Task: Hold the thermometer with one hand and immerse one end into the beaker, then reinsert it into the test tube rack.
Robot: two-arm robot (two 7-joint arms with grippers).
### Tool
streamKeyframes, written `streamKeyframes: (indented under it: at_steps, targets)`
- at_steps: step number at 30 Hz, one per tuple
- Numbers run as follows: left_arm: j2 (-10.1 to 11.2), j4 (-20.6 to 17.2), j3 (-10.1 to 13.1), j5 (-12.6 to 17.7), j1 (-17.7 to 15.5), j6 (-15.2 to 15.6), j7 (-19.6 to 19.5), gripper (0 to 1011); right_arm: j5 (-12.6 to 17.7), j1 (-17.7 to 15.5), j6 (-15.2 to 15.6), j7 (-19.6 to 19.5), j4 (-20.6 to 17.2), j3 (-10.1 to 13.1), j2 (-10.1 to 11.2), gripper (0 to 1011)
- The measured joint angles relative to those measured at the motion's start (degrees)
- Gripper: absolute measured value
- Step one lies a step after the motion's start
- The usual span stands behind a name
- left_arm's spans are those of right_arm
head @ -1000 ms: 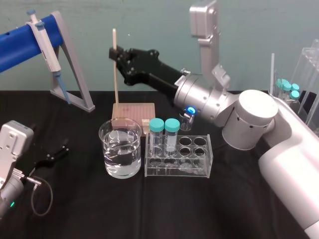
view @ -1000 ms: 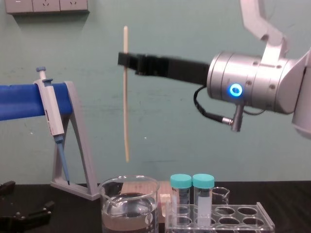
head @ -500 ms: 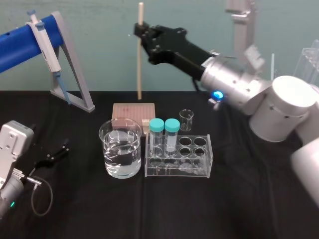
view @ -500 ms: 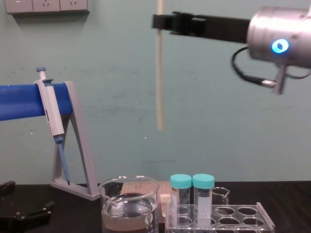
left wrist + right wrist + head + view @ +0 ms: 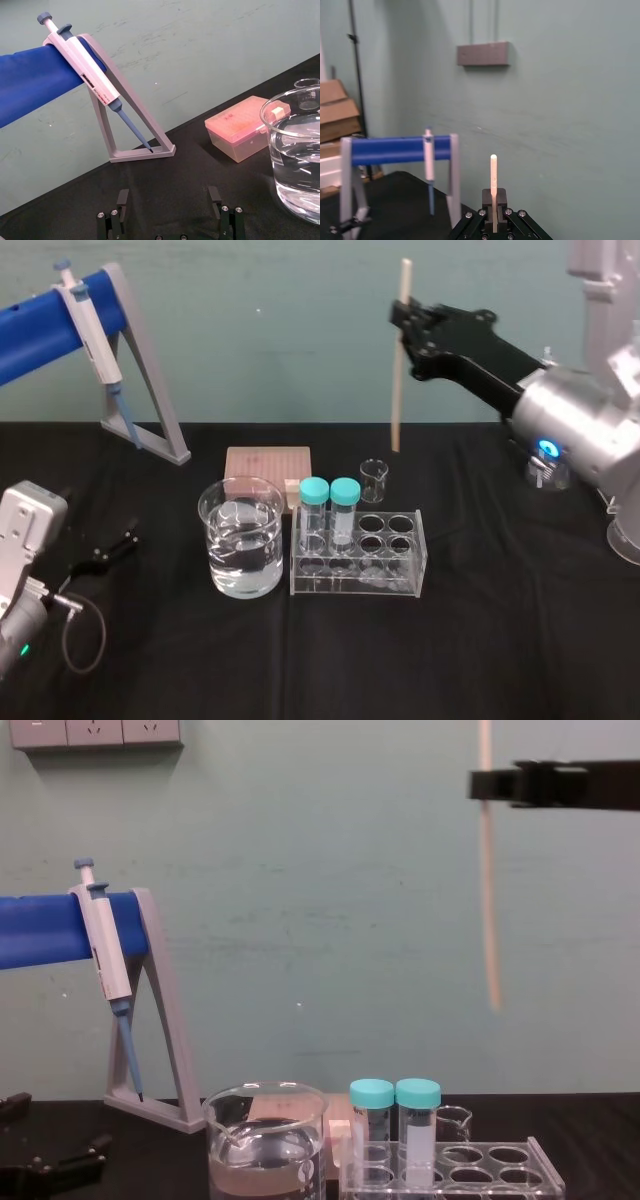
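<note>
In the upper right of the head view we see our right gripper [image 5: 407,328] with its jaws closed on the thermometer [image 5: 398,390], pinching it near its top end. The rod hangs nearly upright in the air, its lower tip touching nothing. In the chest view it is high above the right part of the test tube rack [image 5: 352,586]. The rack stands at centre frame on the black worktop [image 5: 480,640], with two teal-capped tubes [image 5: 314,502] in its left holes and a small beaker [image 5: 373,480] just behind it. The beaker [image 5: 241,545], partly filled with liquid, stands just left of the rack. At the lower left our left gripper [image 5: 108,546] sits low by the worktop, jaws open and holding nothing, near the pipette stand [image 5: 150,410].
</note>
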Motion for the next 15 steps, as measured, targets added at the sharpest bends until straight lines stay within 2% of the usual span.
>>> streamKeyframes:
  at_steps: [6, 8, 15]
  targets:
    - [0.00, 0.00, 0.00, 0.00, 0.00, 0.00, 0.00, 1004, 0.11, -3.58, 0.09, -1.49, -0.86, 2.72, 0.56, 52]
    - [0.00, 0.00, 0.00, 0.00, 0.00, 0.00, 0.00, 1004, 0.24, -4.30, -1.26, -1.32, 0.07, 3.21, 0.18, 52]
    - [0.00, 0.00, 0.00, 0.00, 0.00, 0.00, 0.00, 1004, -0.03, -5.02, -3.93, 0.14, 3.88, 2.99, -1.13, 52]
